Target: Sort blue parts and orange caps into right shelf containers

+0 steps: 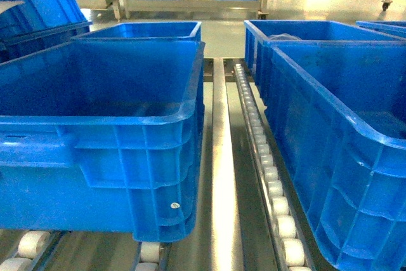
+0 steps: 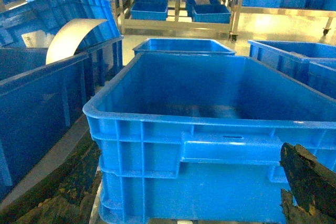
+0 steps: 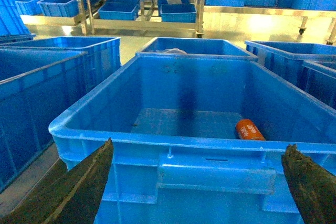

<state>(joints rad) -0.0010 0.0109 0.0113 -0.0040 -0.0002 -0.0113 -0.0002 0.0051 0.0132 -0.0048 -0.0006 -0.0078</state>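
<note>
In the near right crate [image 3: 173, 72] lies an orange can [image 3: 250, 129]; my right claw [image 3: 197, 182] hangs released, holding nothing. I judge I'm between picks, fetching parts next.

Right tool [image 3: 197, 182] fingers spread wide apart, left tool [image 2: 184, 192] fingers also parted
</note>
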